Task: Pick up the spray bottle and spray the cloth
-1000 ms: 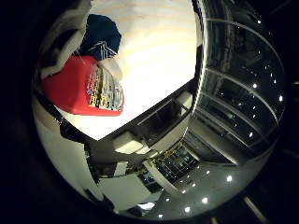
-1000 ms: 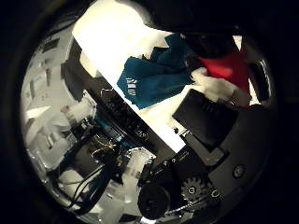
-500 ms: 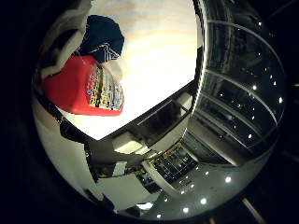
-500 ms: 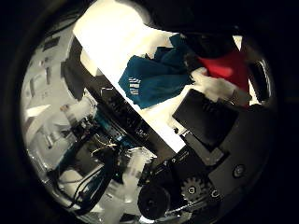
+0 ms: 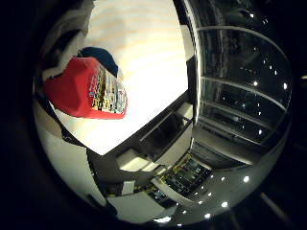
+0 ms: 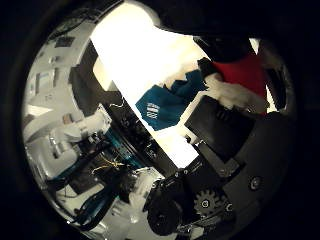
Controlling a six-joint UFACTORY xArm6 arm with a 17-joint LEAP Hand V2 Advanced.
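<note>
Halfway through: gripping red spray bottle [image 5: 86, 88] in curled hand [image 6: 235, 165], holding it lifted above teal cloth [image 6: 162, 105] lying on pale table [image 5: 148, 57]; spraying apparently remaining.

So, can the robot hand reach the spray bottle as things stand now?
Probably yes: the red spray bottle already sits close against the robot hand, and nothing shows between them. The blue cloth lies beyond on the table.

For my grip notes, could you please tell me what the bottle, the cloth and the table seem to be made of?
Bottle: probably smooth red plastic with a printed label; its surface shows a soft sheen.
Cloth: teal woven fabric, matte, lying crumpled in soft folds.
Table: pale, with faint grain-like bands, so possibly light wood or laminate; which one is unclear.
</note>
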